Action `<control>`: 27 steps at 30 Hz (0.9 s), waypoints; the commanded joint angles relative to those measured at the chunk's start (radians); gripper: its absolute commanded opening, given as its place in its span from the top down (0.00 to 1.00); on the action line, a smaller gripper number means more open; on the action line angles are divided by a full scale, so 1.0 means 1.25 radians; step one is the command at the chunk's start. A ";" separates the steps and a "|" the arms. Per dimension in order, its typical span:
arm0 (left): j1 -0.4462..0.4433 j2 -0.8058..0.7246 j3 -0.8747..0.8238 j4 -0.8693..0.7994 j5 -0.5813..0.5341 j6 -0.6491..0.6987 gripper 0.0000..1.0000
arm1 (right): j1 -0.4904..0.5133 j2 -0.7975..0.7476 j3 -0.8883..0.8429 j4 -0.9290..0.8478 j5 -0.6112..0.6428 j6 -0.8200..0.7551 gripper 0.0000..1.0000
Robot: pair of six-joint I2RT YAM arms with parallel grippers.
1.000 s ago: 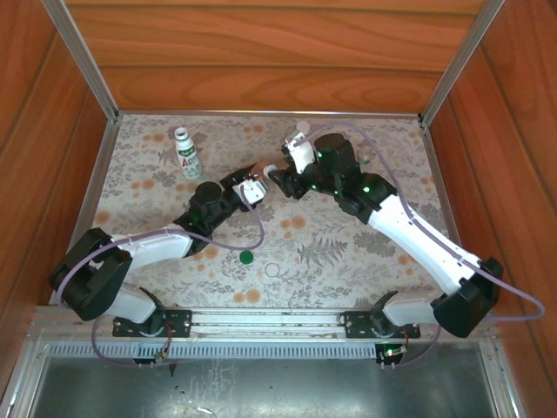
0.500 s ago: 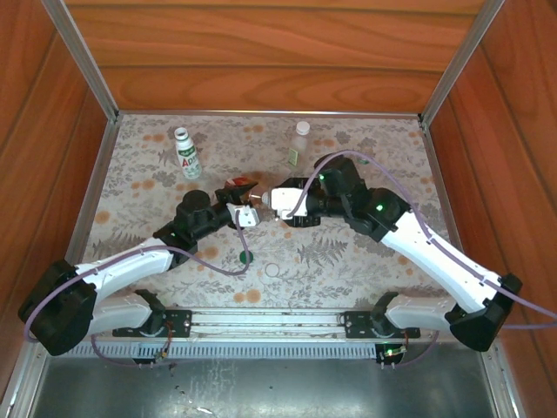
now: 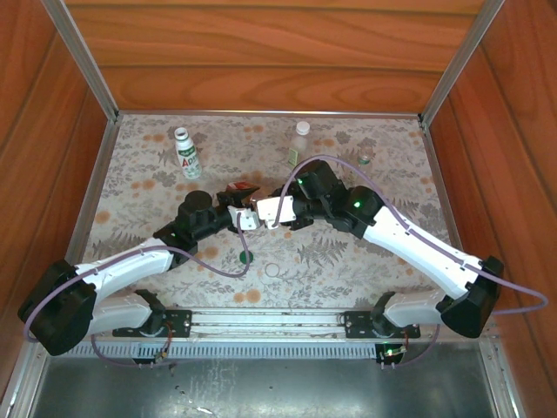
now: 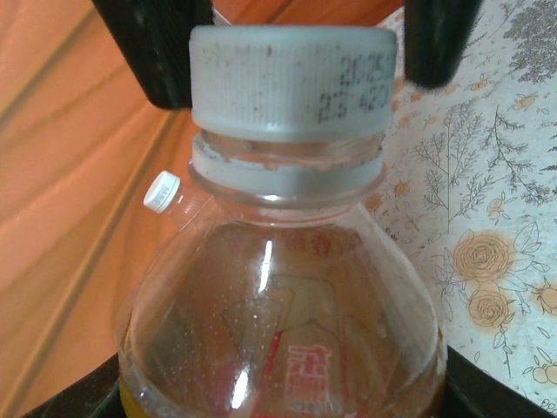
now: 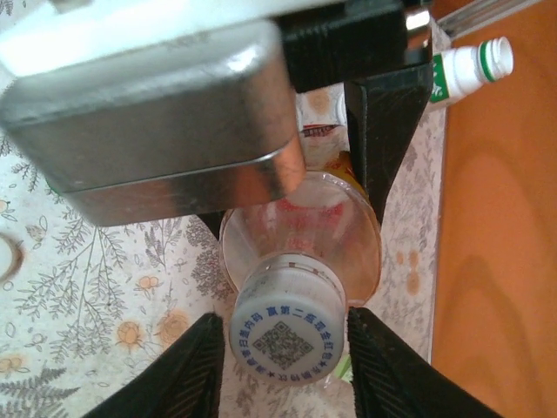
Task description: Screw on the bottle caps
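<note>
My left arm (image 3: 130,261) swings out wide from its base, then runs long and low toward the centre. At its end I have the left pincer (image 3: 238,202) clamped on the body of the amber bottle (image 4: 278,331). My right arm (image 3: 418,248) folds back at the far right and slopes inward, so the two wrists meet almost nose to nose. The right pincer (image 5: 287,357) faces the left one, its two dark fingers (image 5: 196,374) closing in on either side of the white cap (image 5: 287,335)
</note>
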 commanded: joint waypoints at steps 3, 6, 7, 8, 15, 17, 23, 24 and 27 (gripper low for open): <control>-0.008 -0.007 0.025 -0.011 0.021 0.008 0.44 | 0.007 0.007 0.028 -0.002 0.007 -0.003 0.70; -0.009 0.000 0.029 -0.011 0.012 0.008 0.44 | 0.007 0.004 0.024 0.003 0.011 0.027 0.76; -0.009 0.003 0.031 -0.010 0.007 0.008 0.44 | 0.008 0.002 0.021 0.008 0.015 0.053 0.79; -0.009 0.006 0.033 -0.010 -0.003 0.006 0.44 | 0.007 -0.002 0.016 0.019 0.017 0.093 0.83; -0.009 0.037 0.052 -0.010 -0.028 0.014 0.44 | 0.003 -0.024 -0.040 0.168 0.038 0.600 0.97; -0.008 0.051 0.054 -0.010 -0.031 0.026 0.44 | -0.001 -0.023 -0.035 0.180 0.034 0.795 0.99; -0.008 0.049 0.050 -0.010 -0.034 0.025 0.44 | -0.009 0.029 0.053 0.081 -0.006 1.363 0.99; -0.008 0.047 0.050 -0.010 -0.034 0.024 0.44 | -0.009 0.033 0.051 0.079 -0.026 1.425 0.98; -0.008 0.044 0.047 -0.010 -0.032 0.023 0.44 | -0.011 0.029 0.036 0.093 -0.066 1.467 0.93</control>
